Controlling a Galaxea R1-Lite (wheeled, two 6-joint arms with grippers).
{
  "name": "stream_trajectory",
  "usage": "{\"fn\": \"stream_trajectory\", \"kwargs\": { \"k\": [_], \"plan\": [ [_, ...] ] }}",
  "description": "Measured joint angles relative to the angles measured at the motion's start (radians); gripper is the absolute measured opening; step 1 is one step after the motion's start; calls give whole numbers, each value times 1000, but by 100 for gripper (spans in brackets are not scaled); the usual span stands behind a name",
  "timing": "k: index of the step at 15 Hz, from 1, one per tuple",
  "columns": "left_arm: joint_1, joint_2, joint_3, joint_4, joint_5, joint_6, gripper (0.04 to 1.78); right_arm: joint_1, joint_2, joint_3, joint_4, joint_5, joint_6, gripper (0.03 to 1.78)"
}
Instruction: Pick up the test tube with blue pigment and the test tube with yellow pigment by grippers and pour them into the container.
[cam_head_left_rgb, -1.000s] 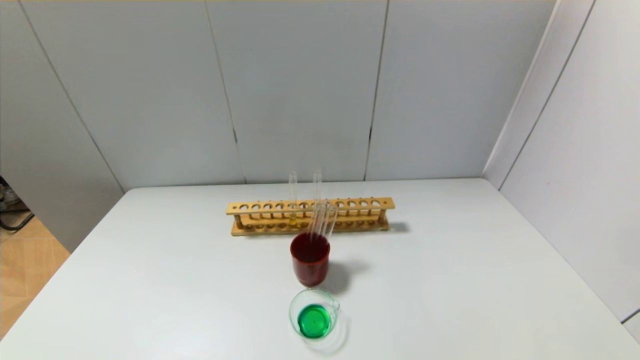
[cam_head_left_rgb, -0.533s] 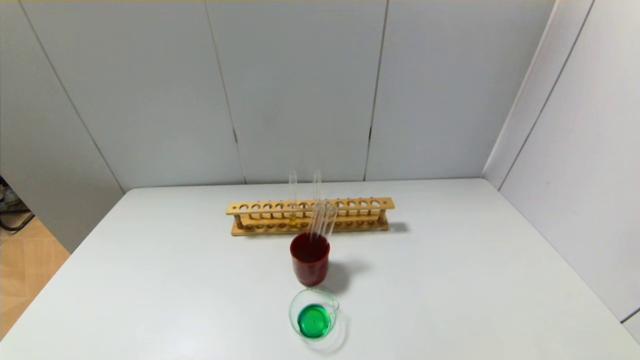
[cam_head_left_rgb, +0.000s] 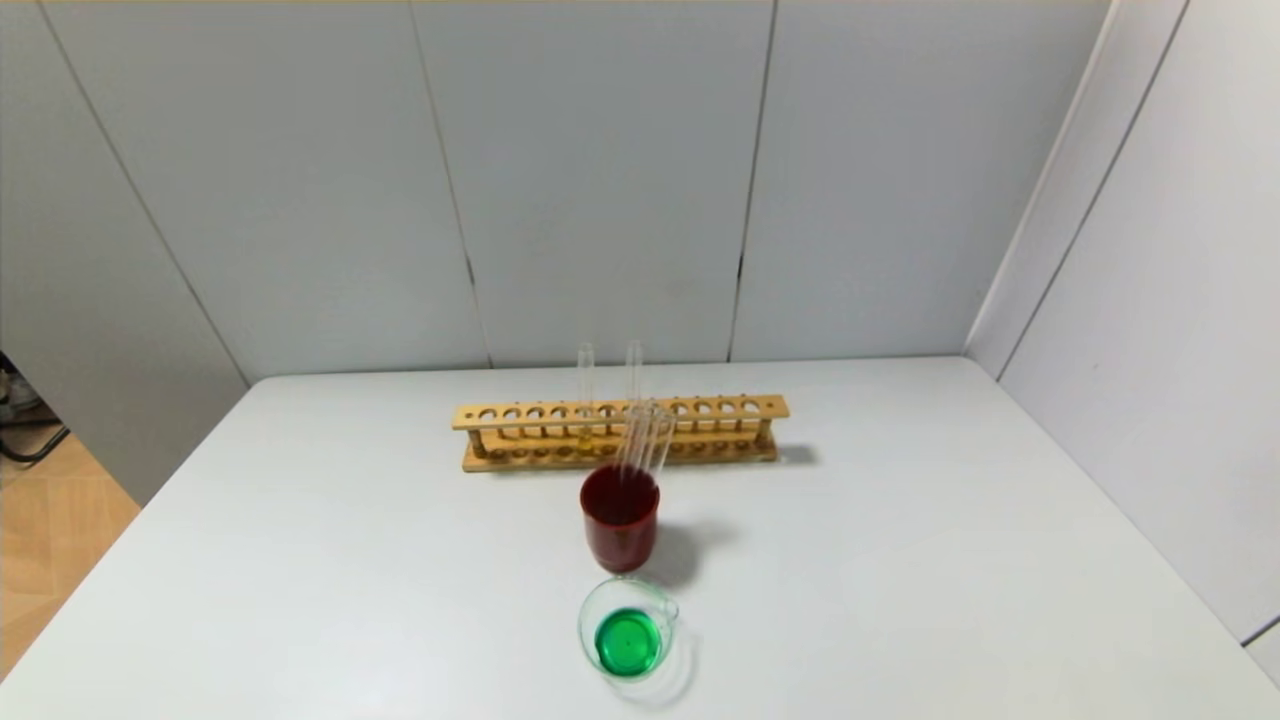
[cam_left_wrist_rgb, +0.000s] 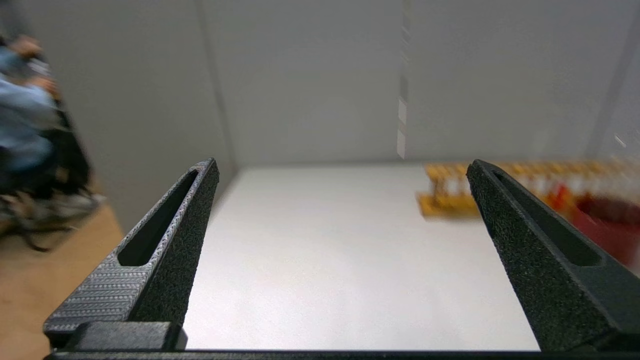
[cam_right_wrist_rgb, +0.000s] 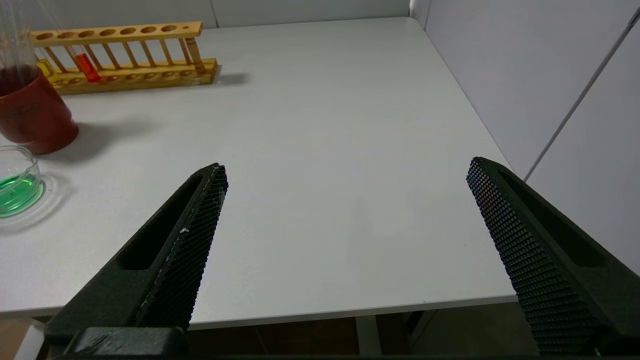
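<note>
The container (cam_head_left_rgb: 628, 632) holds green liquid, unchanged from a second ago; pouring appears complete. Left end effector (cam_left_wrist_rgb: 340, 255) and right end effector (cam_right_wrist_rgb: 345, 255) hover with jaws spread, empty.

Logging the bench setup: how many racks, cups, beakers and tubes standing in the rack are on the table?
Rack: 1
Red cup: 1
Beaker: 1
Tubes in rack: 2
Total: 5
The clear tubes in the cup overlap too much to count, so they are left out.
</note>
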Motion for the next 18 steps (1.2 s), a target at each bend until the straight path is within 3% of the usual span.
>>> {"fn": "stream_trajectory", "kwargs": {
  "k": [3,6,18],
  "plan": [
    [0,-3,17,137,-93,-24,175,0,0,0,0,0,0,175],
    [0,-4,19,283,-120,0,175,0,0,0,0,0,0,175],
    [0,-3,19,285,-120,-79,175,0,0,0,0,0,0,175]
  ]
}}
